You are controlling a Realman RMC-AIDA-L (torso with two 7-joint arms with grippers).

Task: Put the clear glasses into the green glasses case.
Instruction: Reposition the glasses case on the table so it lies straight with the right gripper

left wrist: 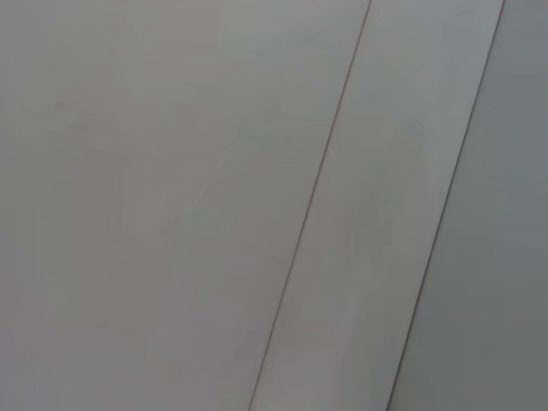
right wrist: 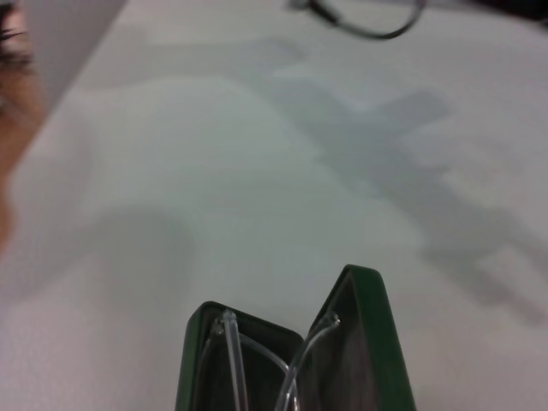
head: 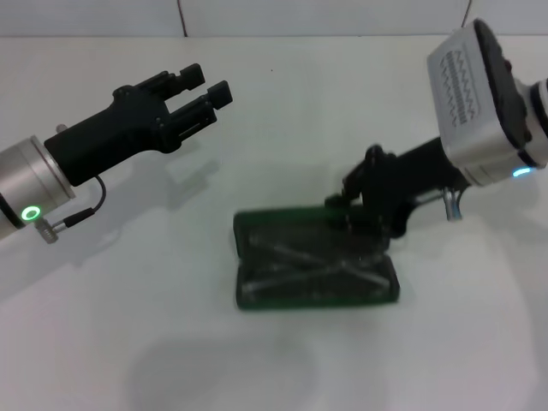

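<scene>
No readable text, label, brand or number shows in any view; the green glasses case point(head: 315, 267) shows no lettering that can be made out.

One green glasses case point(head: 315, 272) is held open by the right gripper above one white table point(head: 282, 94). One pair of clear glasses point(head: 318, 261) sits inside it. Two robot arms are in view, each ending in one gripper: the left gripper point(head: 205, 94) and the right gripper point(head: 364, 201).
</scene>
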